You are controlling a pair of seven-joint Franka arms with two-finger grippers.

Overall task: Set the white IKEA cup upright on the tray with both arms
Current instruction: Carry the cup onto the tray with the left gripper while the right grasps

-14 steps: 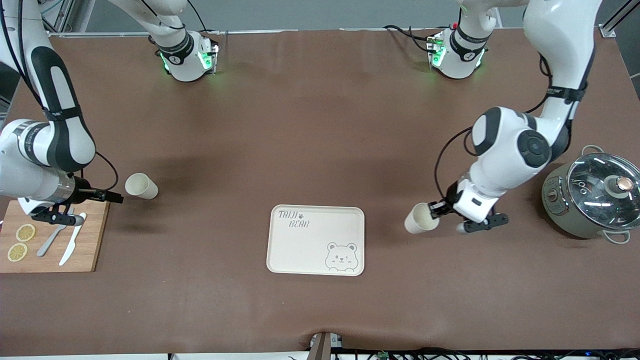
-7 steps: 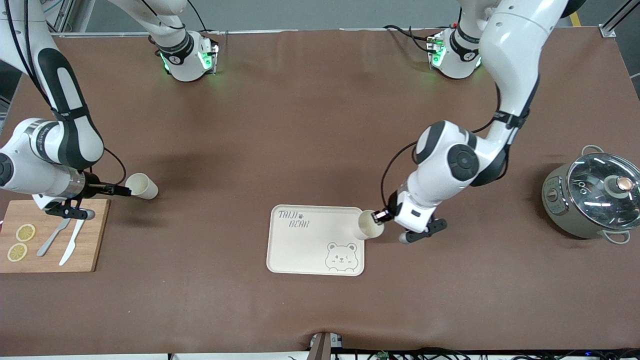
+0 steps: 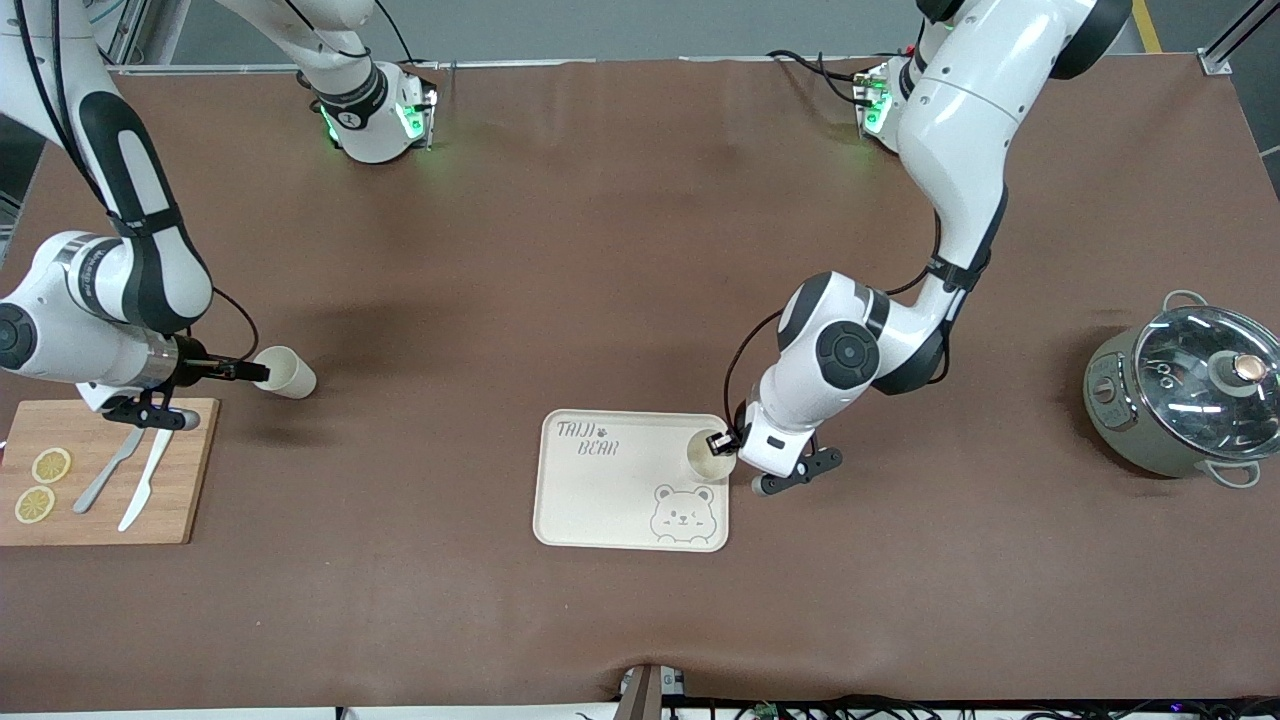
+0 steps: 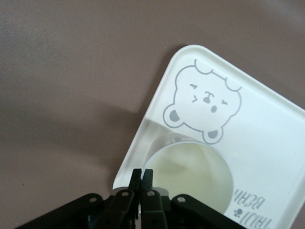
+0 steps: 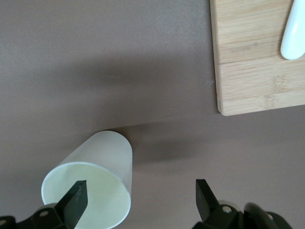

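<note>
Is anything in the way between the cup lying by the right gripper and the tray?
Nothing visible. The lying cup rests on bare table by the cutting board, with the right gripper open at its rim. The stretch to the tray is bare; the left gripper holds another cup there.

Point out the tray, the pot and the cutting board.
tray [image 3: 600, 500], front view, bare middle of its floor.
pot [image 3: 1200, 375], front view, glass lid.
cutting board [image 3: 185, 480], front view, bare wood near one edge.
</note>
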